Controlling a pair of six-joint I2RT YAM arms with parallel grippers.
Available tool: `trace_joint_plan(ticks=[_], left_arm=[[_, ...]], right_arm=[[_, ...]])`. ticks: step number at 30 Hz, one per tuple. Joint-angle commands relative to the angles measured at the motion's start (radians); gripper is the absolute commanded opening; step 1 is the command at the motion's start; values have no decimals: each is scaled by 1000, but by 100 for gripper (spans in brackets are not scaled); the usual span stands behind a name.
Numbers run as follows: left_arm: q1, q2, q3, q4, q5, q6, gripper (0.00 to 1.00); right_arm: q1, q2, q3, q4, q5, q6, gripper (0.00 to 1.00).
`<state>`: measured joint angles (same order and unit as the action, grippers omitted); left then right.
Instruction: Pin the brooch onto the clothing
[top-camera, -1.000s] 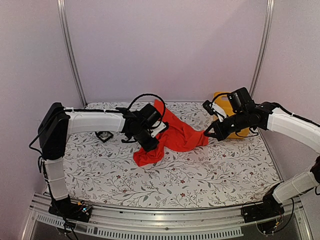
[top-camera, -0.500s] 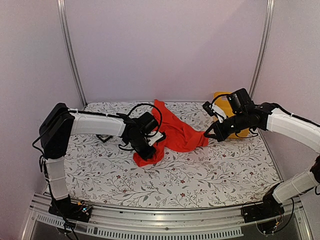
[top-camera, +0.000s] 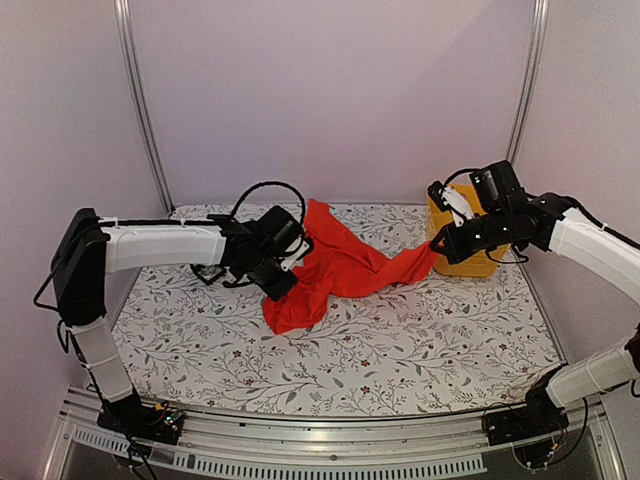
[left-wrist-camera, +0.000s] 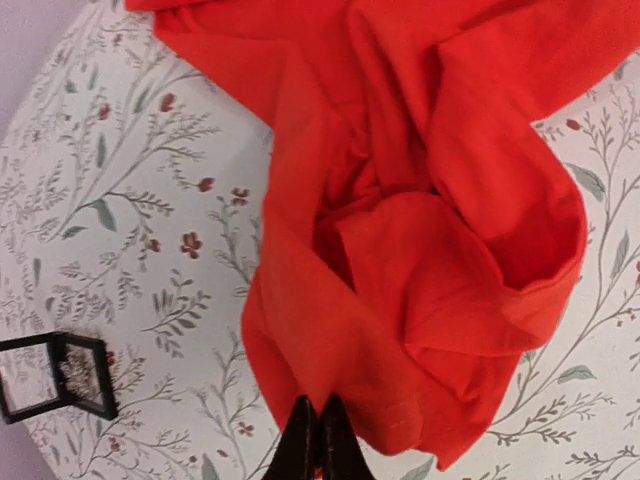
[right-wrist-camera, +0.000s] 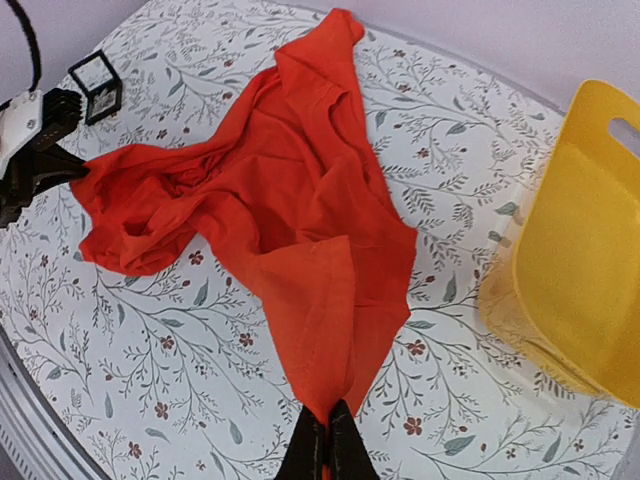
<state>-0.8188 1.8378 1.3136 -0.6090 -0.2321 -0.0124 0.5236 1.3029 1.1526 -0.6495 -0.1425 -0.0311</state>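
The light is soft and even, and it looks a bit pink on the walls (top-camera: 330, 90) in the top view. Shadows under the clothing (top-camera: 340, 265) are faint. The left wrist view is a little fuzzy. The small black box (left-wrist-camera: 60, 375) at its lower left is blurry, so maybe something shiny sits inside. The right wrist view bends at its lower left edge.

Clothing (top-camera: 340, 268): matt soft cloth, creased, no sheen. Basket (right-wrist-camera: 590, 250) at table (top-camera: 400, 350) far-right corner: smooth plastic, slight gloss. Table cover: matt, floral print. Box (left-wrist-camera: 55, 375): black frame, clear glossy panel. Brooch (left-wrist-camera: 74, 372) glitters, prob. metal.
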Motion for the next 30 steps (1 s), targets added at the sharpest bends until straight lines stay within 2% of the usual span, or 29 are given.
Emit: trace_joint_plan(ticks=[1,6,11,14,22,26,30], left_arm=[[39,-184,62,-35,-364,6,0],[59,-404,104,-61,-521,42,0],[58,-600,128,-21,-554,66,0],[60,-695,84,68,-525,112,0],[68,-642,69,63,-482,112,0],[98,-641,35,133,-432,119,0],[144,-588,31,148,-387,118,0]], right_arm=[[-51,-99,169,-58,207,16,0],[-54,-216,331,-100,314,-40,0],[-55,-290,460,-133,268,-77,0],[-54,-288,440,-151,257,-90,0],[-56,-210,411,-148,314,-64,0],[-56,-200,426,-134,235,-88,0],[-56,-182,370,-117,122,-102,0]])
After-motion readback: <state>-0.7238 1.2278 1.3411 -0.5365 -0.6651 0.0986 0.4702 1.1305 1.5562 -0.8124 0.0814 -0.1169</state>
